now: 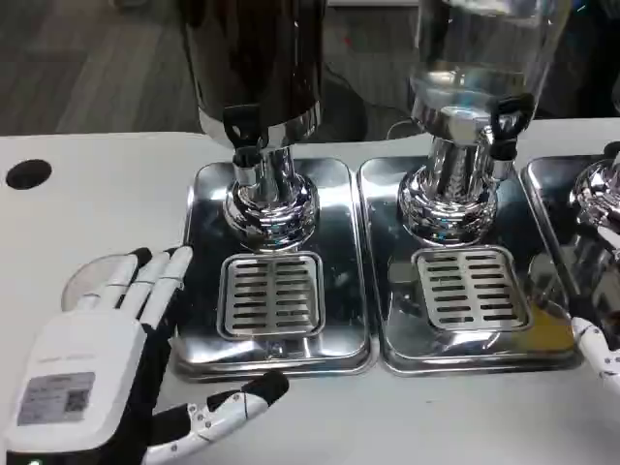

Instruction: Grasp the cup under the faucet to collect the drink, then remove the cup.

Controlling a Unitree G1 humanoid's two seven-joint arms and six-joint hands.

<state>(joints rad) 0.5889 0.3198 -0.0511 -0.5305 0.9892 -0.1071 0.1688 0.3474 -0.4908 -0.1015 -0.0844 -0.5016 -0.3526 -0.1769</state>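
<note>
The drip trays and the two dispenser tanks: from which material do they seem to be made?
The drip trays look like polished metal, probably stainless steel: they mirror their surroundings, and the grates are slotted. The left tank seems dark and glossy, perhaps smoked plastic or glass; I cannot tell which. The right tank is clear, glass or plastic, since one sees through it.
</note>
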